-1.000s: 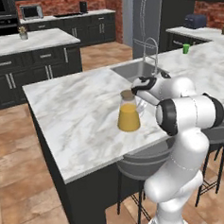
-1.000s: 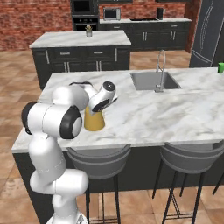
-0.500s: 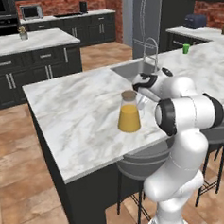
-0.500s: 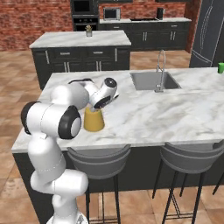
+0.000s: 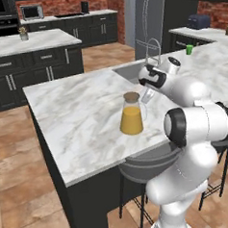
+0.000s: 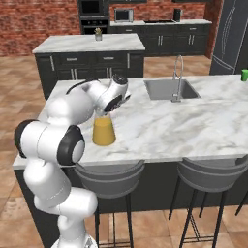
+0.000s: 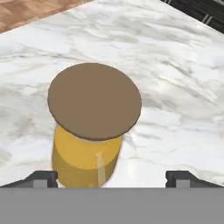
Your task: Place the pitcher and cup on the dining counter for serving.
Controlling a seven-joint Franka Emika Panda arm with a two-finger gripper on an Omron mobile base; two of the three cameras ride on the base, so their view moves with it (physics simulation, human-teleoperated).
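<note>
The pitcher (image 5: 132, 115) stands upright on the dining counter (image 5: 77, 109), orange liquid under its brown lid (image 7: 94, 100). My gripper (image 5: 147, 91) hangs just above and to the right of the pitcher, open, holding nothing. In the hand view the two fingertips (image 7: 41, 178) sit wide apart with the pitcher (image 7: 87, 153) below and between them. From the right base view the gripper (image 6: 113, 105) hovers over the pitcher (image 6: 103, 131). The green cup (image 5: 189, 49) stands far off at the counter's other end, and in the right base view the cup (image 6: 244, 74) is at the edge.
A steel sink (image 6: 169, 89) with an arched faucet (image 6: 178, 77) lies between the pitcher and the cup. Grey stools (image 6: 213, 174) line the near side of the counter. A separate marble island (image 6: 87, 43) with dark drawers stands behind.
The hand has risen a little above the pitcher. The pitcher stays where it was on the counter.
</note>
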